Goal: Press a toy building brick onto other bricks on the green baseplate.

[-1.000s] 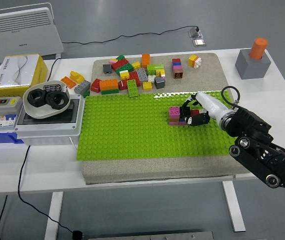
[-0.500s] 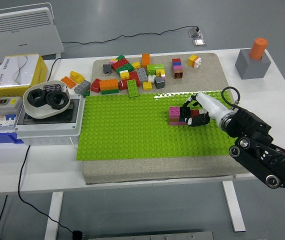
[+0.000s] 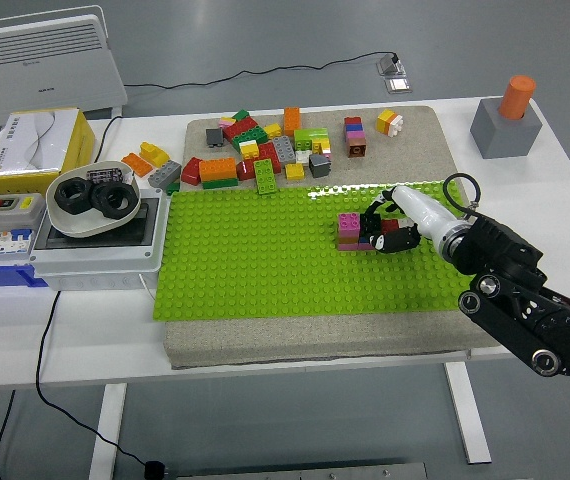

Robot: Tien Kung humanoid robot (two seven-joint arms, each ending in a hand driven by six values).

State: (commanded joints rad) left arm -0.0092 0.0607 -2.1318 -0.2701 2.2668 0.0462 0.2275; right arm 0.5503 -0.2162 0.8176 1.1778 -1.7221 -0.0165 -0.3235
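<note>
One arm working: right hand (image 3: 390,228) is down on the baseplate (image 3: 255,265), right of centre, fingers curled around a black brick (image 3: 390,226), thumb side facing the stack (image 3: 349,231). Looks like a closed grip on it, though the black fingers hide most of the brick. Left arm not in view.

Stack is a small pink-topped block with brown and purple layers under it, standing on the plate. Held brick sits just beside it on the right, touching or nearly so; can't tell if it's already seated on studs or on a lower brick of the stack.

Spare bricks (image 3: 265,150) lie loose on the beige mat (image 3: 420,140) past the plate's far edge, untouched.

Risks as I see them:
- Studs misaligned, so the press jams or the brick sits tilted.
- Sideways push from the fingers could shove or topple the stack, since it's only a few studs wide.
- Fingers wrapped low may be trapped between brick and plate, blocking full seating.
- Plate isn't visibly fixed; a hard press could shift it on the mat.
</note>
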